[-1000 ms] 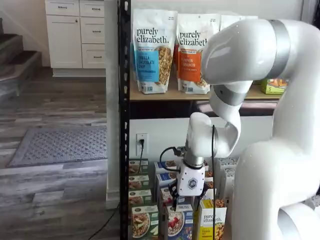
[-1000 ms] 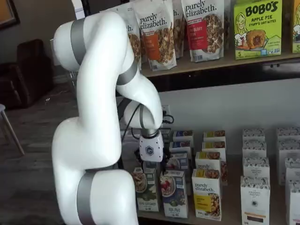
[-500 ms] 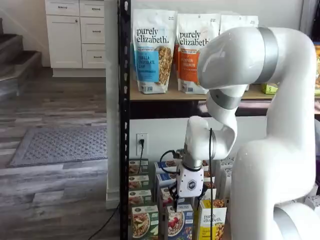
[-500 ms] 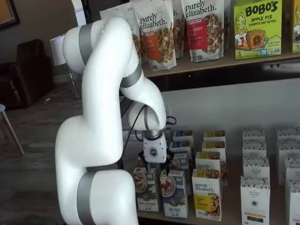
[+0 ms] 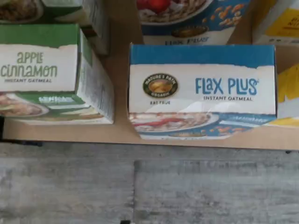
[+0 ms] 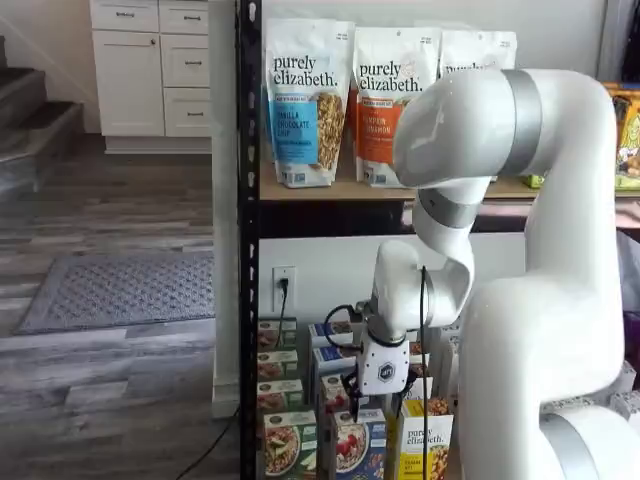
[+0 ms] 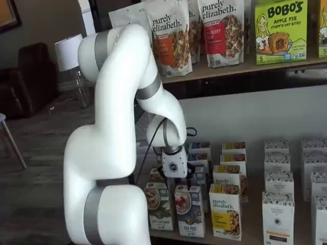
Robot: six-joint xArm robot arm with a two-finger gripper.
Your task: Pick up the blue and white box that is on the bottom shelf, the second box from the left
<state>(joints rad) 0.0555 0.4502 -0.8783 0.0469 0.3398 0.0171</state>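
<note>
While gripper [image 7: 175, 181] hangs above blue and white box [image 5: 202, 88], green carton [image 5: 51, 74] beside

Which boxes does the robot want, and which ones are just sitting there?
Wanted for the job:
- the blue and white box
- the bottom shelf it stands on
- the gripper above it

Just sitting there:
- the green-and-white carton
- the yellow-and-white carton
- the granola bags on the upper shelf

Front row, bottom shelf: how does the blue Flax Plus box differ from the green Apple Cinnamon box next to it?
Colour: the blue and white box has a blue band; the green and white box a green one. Text: "Flax Plus" versus "Apple Cinnamon". Position: the gripper hangs over the blue one, not the green. Shared: both upright instant oatmeal cartons, apart, at the shelf's front edge.
</note>
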